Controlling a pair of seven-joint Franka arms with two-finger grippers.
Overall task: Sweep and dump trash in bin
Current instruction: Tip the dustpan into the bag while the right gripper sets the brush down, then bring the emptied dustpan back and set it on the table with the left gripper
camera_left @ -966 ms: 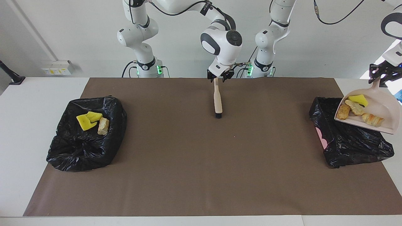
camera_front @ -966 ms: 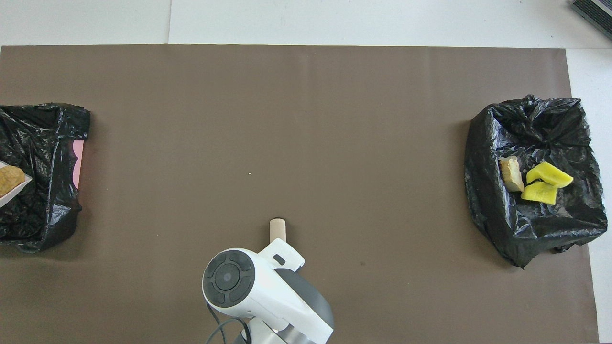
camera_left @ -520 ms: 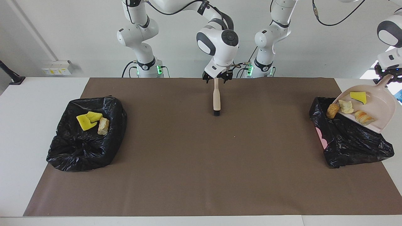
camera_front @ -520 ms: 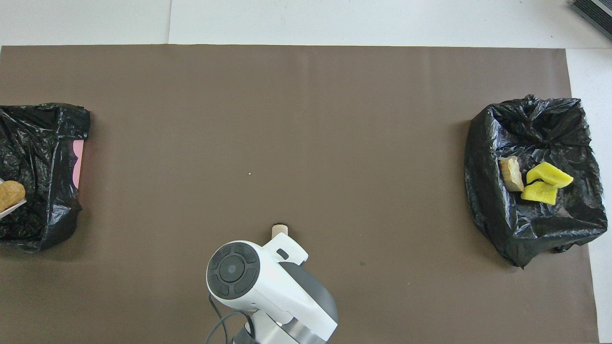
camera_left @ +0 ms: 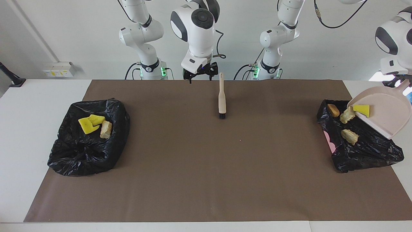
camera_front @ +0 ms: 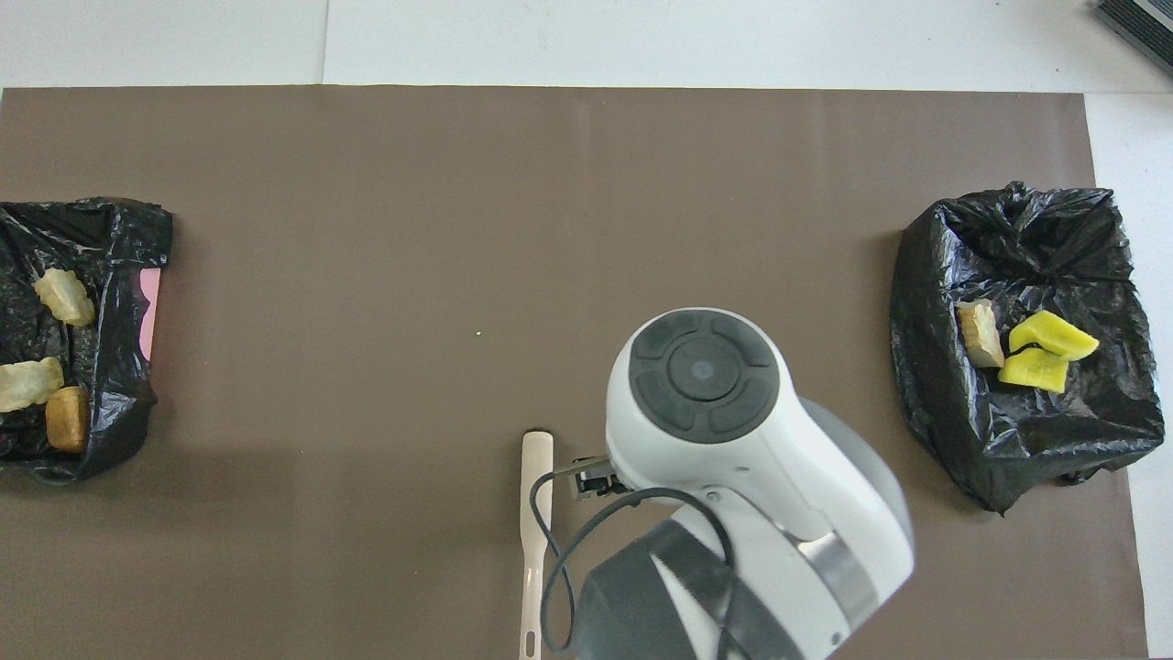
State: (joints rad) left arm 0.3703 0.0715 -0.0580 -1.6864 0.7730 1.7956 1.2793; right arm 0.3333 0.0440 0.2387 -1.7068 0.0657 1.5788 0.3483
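Left gripper (camera_left: 400,84), seen at the left arm's end of the table, was clamped on the handle of a pink dustpan (camera_left: 384,114), which was held tilted over the black-lined bin (camera_left: 370,151) there, its open lip pointing down into the bin. One green-and-yellow sponge bit (camera_left: 362,110) was still lying at the pan's lip. Three bread-like lumps (camera_left: 350,136) were found in the bin itself, below and beside the pan's lip.

Right gripper (camera_left: 200,74) was raised over the table edge nearest the robots, its fingers spread and nothing held. The brush (camera_left: 221,96) was lying flat on the brown mat (camera_left: 206,180) just beside it, apart from the fingers, its long axis running away from the robots, bristles at the farther end. Two yellow sponge pieces (camera_left: 88,123) and a tan lump (camera_left: 106,129) were seen on the second black bin (camera_left: 83,151), at the right arm's end.
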